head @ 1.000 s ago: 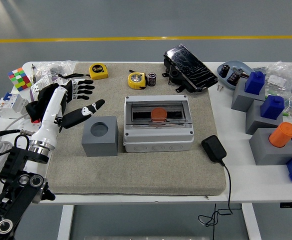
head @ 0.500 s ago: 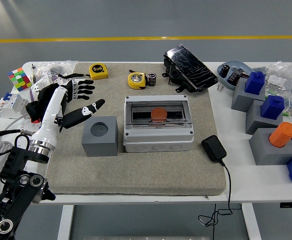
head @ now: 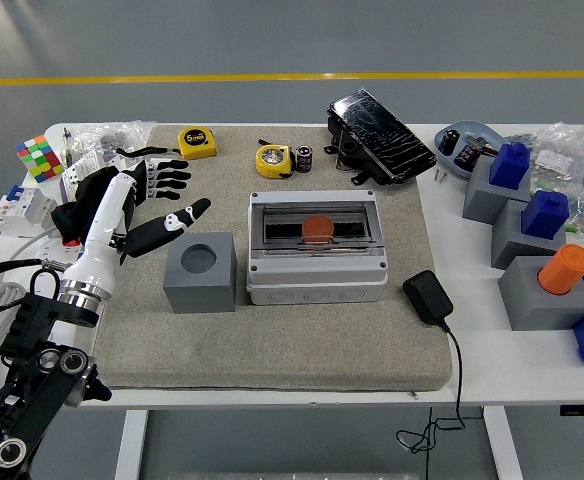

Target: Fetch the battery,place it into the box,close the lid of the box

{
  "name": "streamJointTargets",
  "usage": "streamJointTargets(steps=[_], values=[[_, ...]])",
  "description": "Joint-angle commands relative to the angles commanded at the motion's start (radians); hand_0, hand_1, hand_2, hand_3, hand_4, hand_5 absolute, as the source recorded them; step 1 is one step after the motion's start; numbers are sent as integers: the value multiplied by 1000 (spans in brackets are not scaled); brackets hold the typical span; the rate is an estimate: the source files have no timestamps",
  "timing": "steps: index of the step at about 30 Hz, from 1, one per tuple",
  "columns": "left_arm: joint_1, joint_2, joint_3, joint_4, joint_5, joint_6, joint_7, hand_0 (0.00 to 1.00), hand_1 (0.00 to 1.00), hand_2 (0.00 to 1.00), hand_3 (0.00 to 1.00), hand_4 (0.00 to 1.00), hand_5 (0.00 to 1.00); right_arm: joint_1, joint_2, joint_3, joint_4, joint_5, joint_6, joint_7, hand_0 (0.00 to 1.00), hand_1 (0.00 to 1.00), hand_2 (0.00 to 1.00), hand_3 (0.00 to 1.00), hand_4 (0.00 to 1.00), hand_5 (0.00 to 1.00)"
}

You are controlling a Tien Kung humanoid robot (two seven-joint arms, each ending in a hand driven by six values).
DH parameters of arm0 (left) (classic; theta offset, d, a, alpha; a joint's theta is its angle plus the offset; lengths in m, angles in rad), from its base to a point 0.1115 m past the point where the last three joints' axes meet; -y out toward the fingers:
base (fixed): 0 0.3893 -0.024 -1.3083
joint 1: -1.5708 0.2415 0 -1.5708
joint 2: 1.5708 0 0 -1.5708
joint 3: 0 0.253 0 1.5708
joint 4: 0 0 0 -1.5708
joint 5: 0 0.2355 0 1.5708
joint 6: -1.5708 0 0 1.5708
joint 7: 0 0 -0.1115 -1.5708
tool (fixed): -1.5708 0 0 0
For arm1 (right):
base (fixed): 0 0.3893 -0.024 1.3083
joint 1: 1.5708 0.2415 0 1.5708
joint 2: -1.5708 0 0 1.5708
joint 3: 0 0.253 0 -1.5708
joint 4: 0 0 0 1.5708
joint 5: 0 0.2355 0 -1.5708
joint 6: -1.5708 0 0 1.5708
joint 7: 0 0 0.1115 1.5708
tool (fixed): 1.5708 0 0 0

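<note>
My left hand (head: 152,205) hovers with fingers apart and empty near the worktop's left edge, beside the grey cube block with a round hole (head: 200,271). The small black cylindrical battery (head: 304,158) stands near the far edge, just beside a yellow tape measure (head: 273,160), which I judge a careless reach could knock. The grey plastic box with its clear lid (head: 317,246) already holds something orange, so the battery may seat badly.

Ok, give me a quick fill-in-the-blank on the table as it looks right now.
1. The left hand hovers with fingers ____ and holds nothing.
2. The round orange thing lies inside the grey ____.
3. The small battery stands beside a ____ tape measure.

Missing words: spread; box; yellow
</note>
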Motion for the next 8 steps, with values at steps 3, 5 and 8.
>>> streamJointTargets(steps=[3, 5, 8], values=[[0, 0, 0, 0, 0, 0, 0, 523, 626, 645, 663, 954, 400, 0, 0, -1, 0, 1, 0, 0, 641, 665, 674, 608, 993, 600], [0, 0, 0, 0, 0, 0, 0, 523, 626, 645, 663, 954, 400, 0, 0, 0, 0, 0, 0, 0, 641, 665, 674, 608, 993, 600], [-1, -1, 0, 0, 0, 0, 0, 523, 626, 645, 663, 954, 400, -1, 0, -1, 0, 0, 0, 0, 641, 665, 674, 608, 993, 600]])
